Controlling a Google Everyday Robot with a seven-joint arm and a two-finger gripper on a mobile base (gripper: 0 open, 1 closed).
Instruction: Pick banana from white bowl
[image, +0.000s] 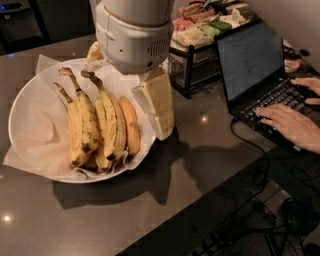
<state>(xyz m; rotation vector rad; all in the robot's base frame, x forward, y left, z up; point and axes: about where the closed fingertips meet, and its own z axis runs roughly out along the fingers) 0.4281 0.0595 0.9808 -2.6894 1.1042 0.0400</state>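
The white bowl (15, 107) is wide and shallow, lined with crinkled off-white paper (37, 132), and stands on the dark table at the left. Several speckled yellow bananas lie side by side in it, stems pointing away. The longest speckled banana (86, 122) has a dark dried stem. A smooth orange-toned banana (131, 125) lies at the right of the bunch. My gripper (162, 131) hangs below its large white wrist housing (134, 35), just above the bowl's right rim, beside the orange-toned banana. It holds nothing I can see.
A black wire rack (192, 60) with snack packets stands behind the gripper. An open laptop (252, 65) is at the right, with a person's hands (290, 122) typing. The table's front edge (200, 210) runs diagonally, with cables on the floor below.
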